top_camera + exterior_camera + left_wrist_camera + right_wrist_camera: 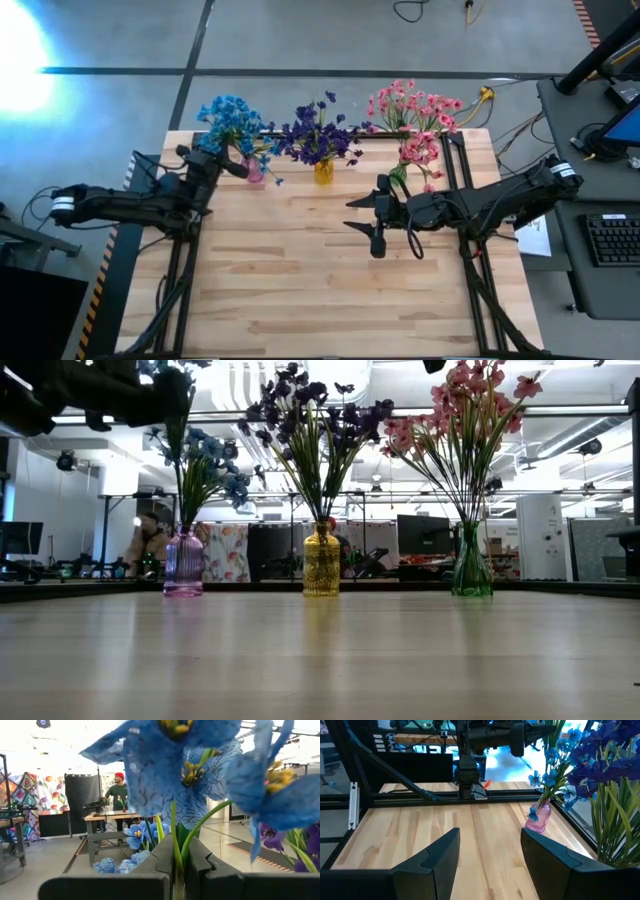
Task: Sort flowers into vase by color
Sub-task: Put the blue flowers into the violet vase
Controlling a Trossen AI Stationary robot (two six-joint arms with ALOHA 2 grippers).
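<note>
We are lowering a blue sprig (pixel 176 840), pinched between our left fingers (pixel 165 860), toward the pink vase (pixel 254 171) beneath them, while our right fingers (pixel 440 855) are waiting half-open and empty.

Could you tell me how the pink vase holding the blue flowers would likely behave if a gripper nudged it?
The pink vase looks narrow and tall, with long blue flowers spreading well above it, so it is probably top-heavy and apt to tip. It appears to be ribbed glass, so likely fragile. The left gripper, shut on a blue stem, could drag it sideways.
</note>
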